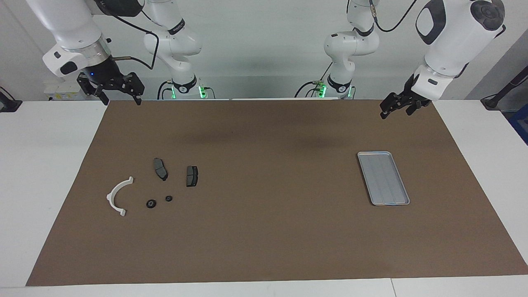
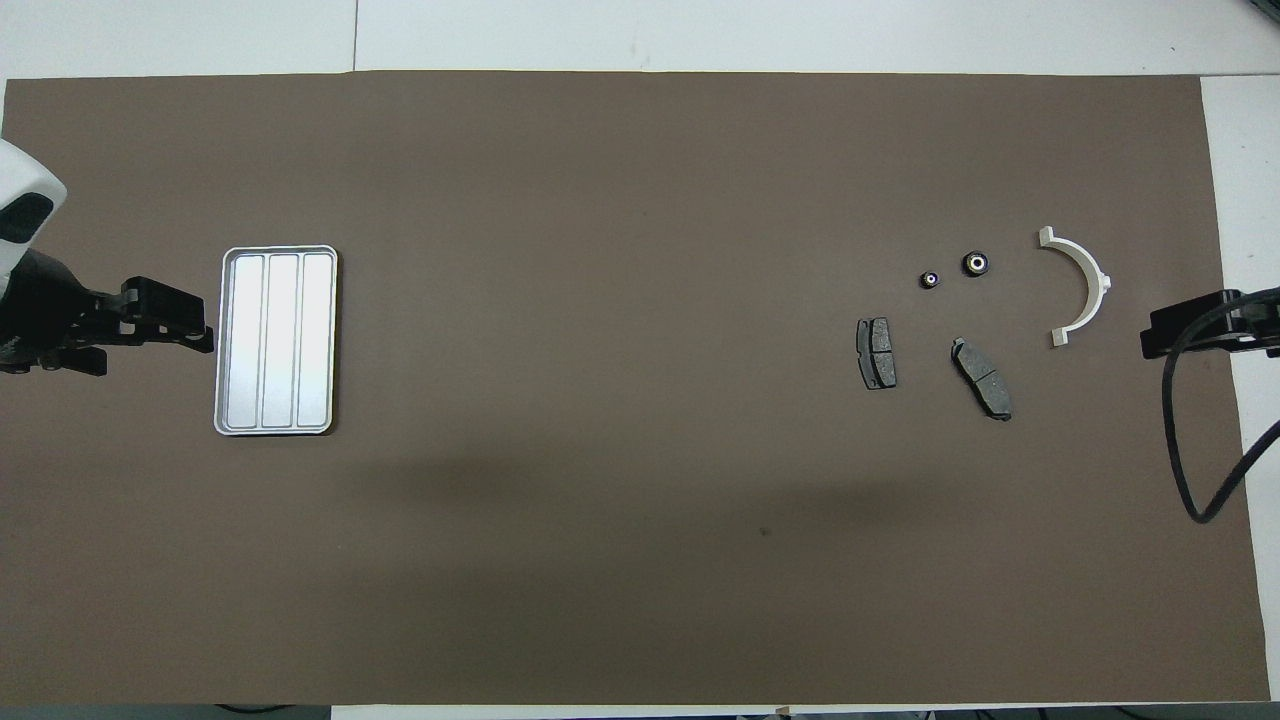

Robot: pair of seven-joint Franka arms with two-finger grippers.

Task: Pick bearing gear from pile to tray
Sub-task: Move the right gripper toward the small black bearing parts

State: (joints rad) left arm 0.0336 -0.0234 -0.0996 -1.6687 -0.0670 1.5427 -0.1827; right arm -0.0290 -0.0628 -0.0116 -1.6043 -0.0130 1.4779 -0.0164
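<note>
The pile lies on the brown mat toward the right arm's end. It holds a white half-ring bracket (image 1: 119,196) (image 2: 1080,285), two dark grey pads (image 1: 160,168) (image 1: 192,175) and two small black round pieces (image 1: 151,203) (image 1: 168,198), which also show in the overhead view (image 2: 975,263) (image 2: 929,280). The silver tray (image 1: 383,178) (image 2: 277,340) lies empty toward the left arm's end. My right gripper (image 1: 120,100) (image 2: 1150,340) hangs open and empty, raised over the mat's right end. My left gripper (image 1: 396,112) (image 2: 205,335) hangs open and empty, raised over the mat beside the tray.
The brown mat (image 1: 264,231) covers most of the white table (image 1: 49,165). A black cable (image 2: 1185,440) loops down from the right arm at that end of the mat.
</note>
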